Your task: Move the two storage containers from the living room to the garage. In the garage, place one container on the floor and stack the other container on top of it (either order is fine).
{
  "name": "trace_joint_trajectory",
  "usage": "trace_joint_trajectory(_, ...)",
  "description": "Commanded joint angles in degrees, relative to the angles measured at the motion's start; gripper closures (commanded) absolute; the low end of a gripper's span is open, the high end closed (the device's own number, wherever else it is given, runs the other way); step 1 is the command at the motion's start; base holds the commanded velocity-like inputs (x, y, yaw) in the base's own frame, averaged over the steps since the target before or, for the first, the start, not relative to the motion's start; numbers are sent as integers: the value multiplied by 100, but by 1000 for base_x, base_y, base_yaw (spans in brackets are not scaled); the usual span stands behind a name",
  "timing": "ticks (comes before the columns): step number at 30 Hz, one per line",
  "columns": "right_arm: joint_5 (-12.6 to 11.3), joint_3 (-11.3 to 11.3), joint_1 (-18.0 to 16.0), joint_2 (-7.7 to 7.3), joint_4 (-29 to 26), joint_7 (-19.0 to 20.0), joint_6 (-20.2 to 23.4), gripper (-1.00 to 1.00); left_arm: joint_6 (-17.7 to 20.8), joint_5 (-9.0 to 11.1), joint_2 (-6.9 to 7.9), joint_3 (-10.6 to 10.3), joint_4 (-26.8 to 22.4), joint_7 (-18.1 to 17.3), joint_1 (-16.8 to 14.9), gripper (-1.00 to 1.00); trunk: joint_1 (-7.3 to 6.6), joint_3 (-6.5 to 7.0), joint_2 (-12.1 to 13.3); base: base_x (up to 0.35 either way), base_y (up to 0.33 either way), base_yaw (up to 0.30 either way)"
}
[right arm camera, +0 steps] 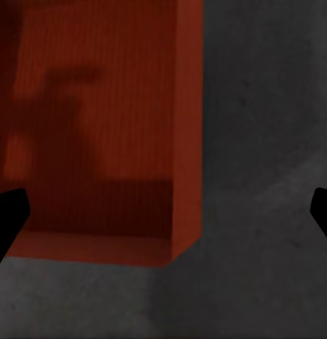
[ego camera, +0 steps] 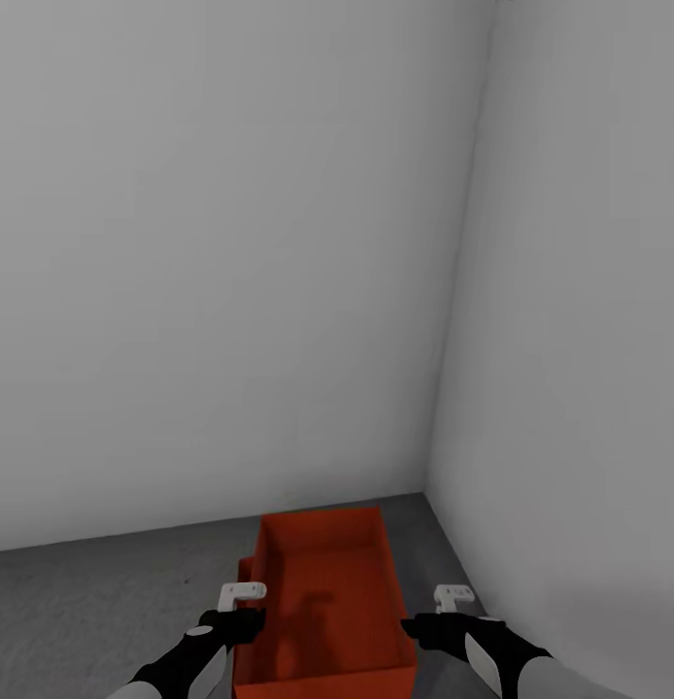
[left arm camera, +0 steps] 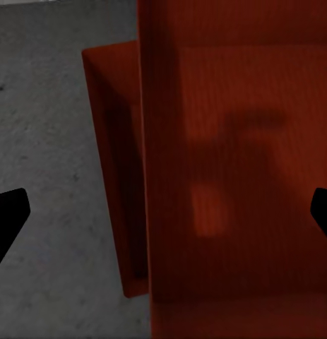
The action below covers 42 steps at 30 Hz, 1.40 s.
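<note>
**Bins stacked in the garage corner, tools clear**

Nearest, the left tool [ego camera: 242, 592] and right tool [ego camera: 454, 594] hang either side of the top bin [ego camera: 322, 592], one at each long wall. Both look open: in each wrist view the dark fingertips stand wide apart at the frame edges with nothing between them but bin and floor. Neither seems to touch the plastic.

Between the tools, the top bin sits open-side up. Below it and offset toward the left tool, a strip of the lower bin [left arm camera: 110, 162] pokes out, resting on the dark grey floor [ego camera: 104, 602]. Beside the right tool, the top bin's wall drops straight to bare floor.

Beyond the tools, the pale walls [ego camera: 230, 252] meet in a corner just past the bins.

By my reading, carrying and stacking are done; what remains is at most confirming the off-centre stack holds and withdrawing the arms.
</note>
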Motion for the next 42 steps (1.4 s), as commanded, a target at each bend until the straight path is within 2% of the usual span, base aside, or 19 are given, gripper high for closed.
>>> trace_joint_trajectory(1, 14, -35, 0, 1, -12, 13, 40, -100, 10, 56, 2, -49, -6, 34, -2, -100, -23, 13, 39, 0, 0, 0)
trace_joint_trajectory(37, 21, -31, 5, 0, -1, -33, 28, -100, 14, 54, -6, -49, 11, 66, -2, -100, -814, 659, 1483, 0, 0, 0)
trace_joint_trajectory(42, 12, -40, 5, -71, -1, -35, 31, -100, 17, 44, -6, -49, 23, 62, -2, -100, -924, 749, 1683, 0, 0, 0)
